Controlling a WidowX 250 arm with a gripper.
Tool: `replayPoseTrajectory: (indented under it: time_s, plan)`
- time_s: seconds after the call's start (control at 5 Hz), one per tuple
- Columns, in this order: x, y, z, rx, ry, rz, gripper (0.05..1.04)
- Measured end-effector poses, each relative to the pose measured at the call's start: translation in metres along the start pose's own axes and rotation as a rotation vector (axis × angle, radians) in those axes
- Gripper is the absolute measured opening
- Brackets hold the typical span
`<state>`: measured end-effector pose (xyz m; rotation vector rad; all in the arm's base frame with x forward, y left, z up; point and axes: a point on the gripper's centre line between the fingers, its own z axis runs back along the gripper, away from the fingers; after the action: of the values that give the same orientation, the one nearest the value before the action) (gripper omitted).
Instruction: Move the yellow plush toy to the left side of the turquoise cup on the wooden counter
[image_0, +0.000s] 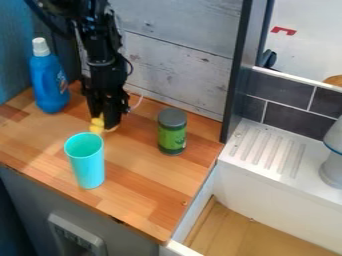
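Just behind the turquoise cup (87, 165), we saw a yellow object (97, 129) at the gripper (105, 123), but we could not tell if it was pinched. The cup stood upright, probably supported by its base.

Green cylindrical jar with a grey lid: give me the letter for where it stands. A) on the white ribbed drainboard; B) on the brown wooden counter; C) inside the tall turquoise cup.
B: the green jar stands upright on the wooden counter, apart from the turquoise cup.
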<state>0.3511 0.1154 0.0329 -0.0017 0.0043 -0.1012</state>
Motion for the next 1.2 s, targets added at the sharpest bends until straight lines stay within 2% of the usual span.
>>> replayPoseTrajectory:
  time_s: [0.2,0.4,0.6,0.8,1.0,1.2]
  plan:
    - [-0.017,-0.004,0.032,0.034,-0.035,-0.007,0.436]
    - [-0.049,0.0,0.037,0.063,0.11,0.045,0.436]
    - [-0.09,0.027,0.029,0.088,0.193,0.217,0.436]
    - [-0.101,0.051,0.025,0.096,0.158,0.281,0.436]
    - [-0.112,0.071,0.011,0.09,0.161,0.34,0.436]
    - [-0.112,0.08,-0.004,0.076,0.192,0.355,0.436]
